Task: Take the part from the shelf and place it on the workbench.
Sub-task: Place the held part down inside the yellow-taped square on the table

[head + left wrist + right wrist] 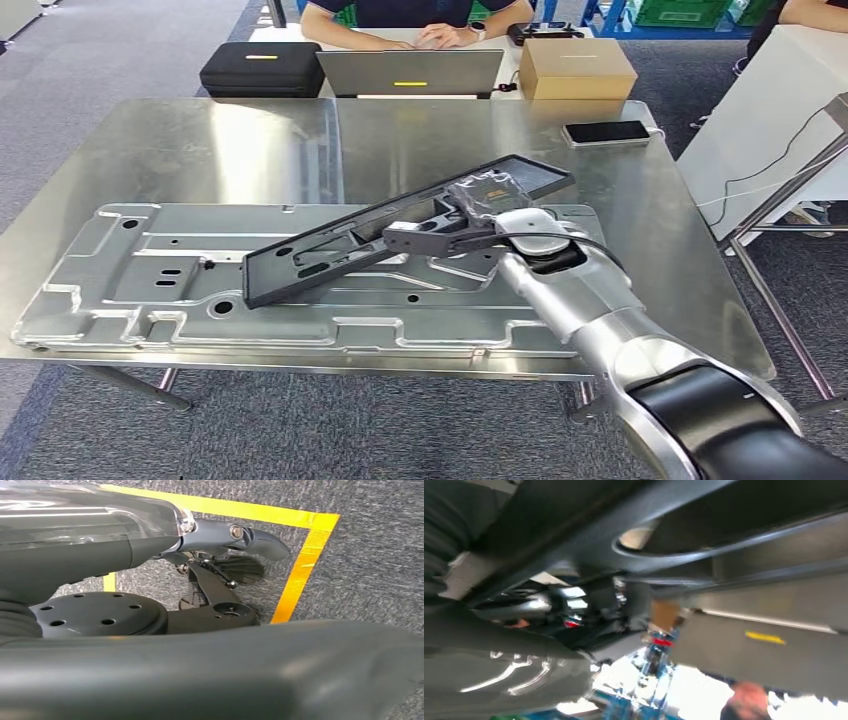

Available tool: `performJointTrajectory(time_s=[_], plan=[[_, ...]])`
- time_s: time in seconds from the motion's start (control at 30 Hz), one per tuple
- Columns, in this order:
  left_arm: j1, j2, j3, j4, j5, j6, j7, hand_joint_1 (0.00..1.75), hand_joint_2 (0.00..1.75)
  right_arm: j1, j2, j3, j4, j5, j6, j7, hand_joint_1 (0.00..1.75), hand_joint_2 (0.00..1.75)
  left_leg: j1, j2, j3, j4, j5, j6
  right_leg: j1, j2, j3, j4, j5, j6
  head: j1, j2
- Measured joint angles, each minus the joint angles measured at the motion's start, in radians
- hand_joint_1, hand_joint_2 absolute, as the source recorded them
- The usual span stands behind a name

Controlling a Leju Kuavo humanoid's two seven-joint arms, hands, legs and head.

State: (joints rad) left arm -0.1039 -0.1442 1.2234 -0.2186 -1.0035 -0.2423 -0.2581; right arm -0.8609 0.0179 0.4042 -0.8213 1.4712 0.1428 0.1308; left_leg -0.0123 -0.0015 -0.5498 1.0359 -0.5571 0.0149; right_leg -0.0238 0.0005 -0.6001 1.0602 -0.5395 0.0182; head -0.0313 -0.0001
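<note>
- My right hand (470,232) grips the black part (400,232) near its far-right end, fingers wrapped around the frame's edge.
- From that grip, the part's long axis runs away to my left and toward me, ending low over the stamped metal panel (120,290) that lies on the workbench (250,140).
- I judge the near-left end is touching or just above the panel, while the gripped end is higher, so the part sits tilted.
- My left hand (240,550) hangs over the floor with its fingers apart, holding nothing, so the right does the lowering.
</note>
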Motion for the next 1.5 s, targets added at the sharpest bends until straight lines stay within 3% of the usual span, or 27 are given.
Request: performJointTrajectory(time_s=[0.17, 0.3, 0.4, 0.53, 0.83, 1.2, 1.4, 1.5], plan=[[0.001, 0.0, 0.0, 0.0, 0.003, -0.007, -0.036, 0.0, 1.75, -0.041, -0.014, 0.019, 0.074, -0.062, 0.046, -0.034, 1.75, 1.75, 0.0, 0.0, 0.0, 0.0, 0.0, 0.0, 0.0, 0.0, 0.0, 0.0, 0.0, 0.0, 0.0, 0.0], [0.002, 0.001, 0.0, 0.0, 0.016, 0.0, -0.046, 0.0, 1.75, -0.05, -0.032, 0.043, 0.099, -0.122, 0.062, -0.06, 0.0, 0.0, 0.0, 0.0, 0.0, 0.0, 0.0, 0.0, 0.0, 0.0, 0.0, 0.0, 0.0, 0.0, 0.0, 0.0], [0.002, 0.002, 0.001, 0.0, 0.018, 0.011, -0.047, 0.0, 1.75, -0.052, -0.044, 0.058, 0.103, -0.152, 0.067, -0.072, 0.0, 0.0, 0.0, 0.0, 0.0, 0.0, 0.0, 0.0, 0.0, 0.0, 0.0, 0.0, 0.0, 0.0, 0.0, 0.0], [0.002, 0.004, 0.002, 0.0, 0.02, 0.011, -0.053, 0.0, 0.0, -0.054, -0.057, 0.079, 0.102, -0.19, 0.077, -0.085, 0.0, 0.0, 0.0, 0.0, 0.0, 0.0, 0.0, 0.0, 0.0, 0.0, 0.0, 0.0, 0.0, 0.0, 0.0, 0.0], [0.004, 0.008, 0.007, 0.0, 0.031, 0.009, -0.061, 0.0, 0.0, -0.088, -0.101, 0.147, 0.091, -0.373, 0.141, -0.15, 0.0, 0.0, 0.0, 0.0, 0.0, 0.0, 0.0, 0.0, 0.0, 0.0, 0.0, 0.0, 0.0, 0.0, 0.0, 0.0], [0.007, 0.014, 0.011, 0.0, 0.026, 0.0, -0.052, 0.0, 0.0, -0.214, -0.212, 0.315, 0.067, -0.781, 0.285, -0.239, 0.0, 0.0, -0.001, 0.0, 0.0, 0.001, 0.0, 0.0, 0.0, 0.0, 0.0, 0.0, 0.0, 0.0, 0.0, 0.0], [0.007, 0.017, 0.015, 0.0, 0.018, 0.0, -0.052, 0.0, 0.0, -0.273, -0.298, 0.423, 0.023, -0.965, 0.272, -0.232, 0.0, 0.0, -0.001, 0.0, 0.0, 0.001, 0.0, 0.0, 0.0, -0.001, 0.0, 0.0, 0.0, 0.0, 0.0, 0.0], [0.007, 0.018, 0.015, 0.0, 0.017, 0.0, -0.053, 0.0, 0.0, -0.271, -0.331, 0.449, -0.005, -1.019, 0.22, -0.246, 0.0, 0.0, -0.001, 0.0, 0.001, 0.001, 0.0, 0.0, 0.0, -0.001, 0.0, 0.0, 0.0, 0.0, 0.0, 0.0]])
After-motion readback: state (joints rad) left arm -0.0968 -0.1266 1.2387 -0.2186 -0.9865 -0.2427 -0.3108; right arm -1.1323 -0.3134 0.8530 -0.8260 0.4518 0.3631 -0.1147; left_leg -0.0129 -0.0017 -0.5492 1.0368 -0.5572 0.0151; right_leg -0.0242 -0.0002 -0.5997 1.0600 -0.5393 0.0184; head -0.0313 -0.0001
